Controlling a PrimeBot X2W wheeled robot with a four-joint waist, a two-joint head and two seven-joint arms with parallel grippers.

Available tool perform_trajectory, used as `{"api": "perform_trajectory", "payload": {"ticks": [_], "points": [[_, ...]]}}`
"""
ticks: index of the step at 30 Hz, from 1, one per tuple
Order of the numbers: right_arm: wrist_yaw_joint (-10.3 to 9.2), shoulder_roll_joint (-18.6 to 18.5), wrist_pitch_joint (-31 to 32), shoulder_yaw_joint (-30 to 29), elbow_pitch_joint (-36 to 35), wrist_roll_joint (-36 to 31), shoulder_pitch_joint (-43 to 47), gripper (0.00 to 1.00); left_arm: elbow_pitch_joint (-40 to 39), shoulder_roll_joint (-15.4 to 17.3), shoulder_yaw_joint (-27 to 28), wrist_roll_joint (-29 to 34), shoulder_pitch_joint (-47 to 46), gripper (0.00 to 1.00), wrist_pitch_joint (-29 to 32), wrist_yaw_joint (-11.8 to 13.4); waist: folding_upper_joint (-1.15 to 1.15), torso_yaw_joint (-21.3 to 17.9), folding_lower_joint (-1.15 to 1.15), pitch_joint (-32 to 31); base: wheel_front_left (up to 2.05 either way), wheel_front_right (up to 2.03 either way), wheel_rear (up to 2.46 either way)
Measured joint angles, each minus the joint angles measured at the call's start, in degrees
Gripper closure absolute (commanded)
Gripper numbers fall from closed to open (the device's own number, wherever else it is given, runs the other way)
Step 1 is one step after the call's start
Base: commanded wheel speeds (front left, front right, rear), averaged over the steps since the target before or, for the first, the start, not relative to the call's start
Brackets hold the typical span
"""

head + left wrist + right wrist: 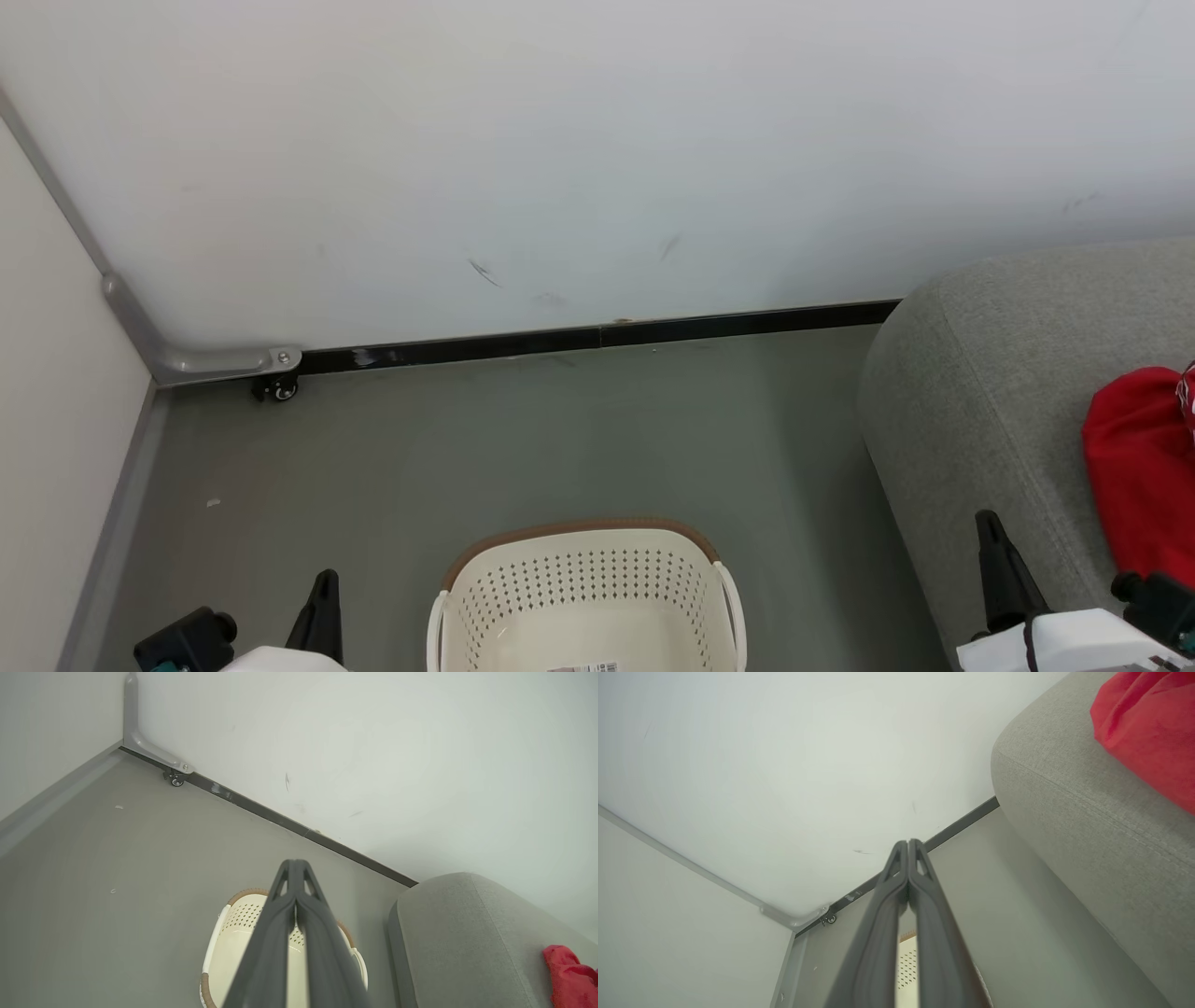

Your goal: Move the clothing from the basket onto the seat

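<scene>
Both closed, empty: left hand [295, 863], right hand [907, 843]; floor [803, 485] gap between basket [579, 534] rim, seat [980, 373] edge.

left gripper [295, 865] closed — left of basket [228, 933] | clothing [570, 977], cropped, apparently on seat [458, 938]

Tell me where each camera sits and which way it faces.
Head view: on the head, facing forward and down at basket and seat; left gripper lower left, right gripper lower right.
Left wrist view: along that shut gripper, down toward the basket.
Right wrist view: along that shut gripper toward the wall corner.
Shared: all three show seat and clothing.
</scene>
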Motion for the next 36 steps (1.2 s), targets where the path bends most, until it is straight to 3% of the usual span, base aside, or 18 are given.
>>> {"api": "perform_trajectory", "payload": {"ticks": [11,27,36], "points": [[0.00,0.0,2.0,-0.7,-1.3,9.6,-0.7,1.00,-0.3,-1.3,2.9,-8.2,-0.2,1.00,2.2,-2.5,0.00,0.1,0.11,0.3,0.00,0.00,0.00],[-0.01,0.0,4.4,-1.1,-2.8,23.2,-1.6,1.00,-0.4,-3.1,7.2,-19.7,-1.0,1.00,5.4,-6.2,0.00,0.3,-0.62,1.6,0.00,0.00,0.00],[-0.01,0.0,5.4,-1.3,-3.7,29.9,-2.1,1.00,-0.4,-4.0,9.3,-25.7,-1.9,1.00,6.9,-8.4,0.00,0.4,-0.78,2.4,0.00,0.00,0.00]]}}
